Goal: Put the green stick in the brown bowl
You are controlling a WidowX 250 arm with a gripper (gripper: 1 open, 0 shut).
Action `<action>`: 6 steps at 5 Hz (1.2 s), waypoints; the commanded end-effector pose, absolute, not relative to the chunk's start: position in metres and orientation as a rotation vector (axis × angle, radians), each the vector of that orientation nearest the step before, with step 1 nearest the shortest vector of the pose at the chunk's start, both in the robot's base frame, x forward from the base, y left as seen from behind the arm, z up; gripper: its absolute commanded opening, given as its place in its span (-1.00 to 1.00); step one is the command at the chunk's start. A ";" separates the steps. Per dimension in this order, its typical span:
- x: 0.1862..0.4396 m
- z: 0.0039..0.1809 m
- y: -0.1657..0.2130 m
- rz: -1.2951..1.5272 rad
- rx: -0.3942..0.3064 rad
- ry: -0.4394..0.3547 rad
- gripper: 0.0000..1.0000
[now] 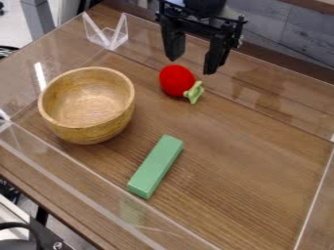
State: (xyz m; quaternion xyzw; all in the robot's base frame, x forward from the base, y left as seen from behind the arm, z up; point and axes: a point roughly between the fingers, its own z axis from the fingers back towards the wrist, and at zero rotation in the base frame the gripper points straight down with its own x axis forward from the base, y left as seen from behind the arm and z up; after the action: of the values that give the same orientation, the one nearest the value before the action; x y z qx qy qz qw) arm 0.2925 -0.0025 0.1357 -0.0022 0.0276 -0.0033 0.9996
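The green stick (156, 166) is a flat light-green bar lying on the wooden table toward the front, angled slightly. To its upper left stands the brown bowl (86, 104), a round wooden bowl that holds nothing. My gripper (193, 57) hangs at the back of the table, pointing down, its two black fingers (173, 41) spread open with nothing between them. It is well behind the stick and to the right of the bowl, just above a red ball.
A red ball (178, 79) with a small green piece (196, 94) beside it lies under the gripper. Clear acrylic walls (107, 33) ring the table, with a low front edge along the bottom left.
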 end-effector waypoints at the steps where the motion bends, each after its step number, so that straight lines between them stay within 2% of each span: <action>1: 0.272 0.133 0.005 -0.006 -0.010 0.083 1.00; 3: 0.228 0.107 0.011 -0.079 -0.008 0.090 1.00; 4: 0.220 0.095 0.013 -0.092 -0.001 0.078 1.00; 6: 0.224 0.071 -0.017 0.131 -0.007 0.049 1.00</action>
State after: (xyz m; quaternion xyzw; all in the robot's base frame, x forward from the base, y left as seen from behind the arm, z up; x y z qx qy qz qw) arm 0.2209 -0.0173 0.0666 -0.0028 0.0351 0.0627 0.9974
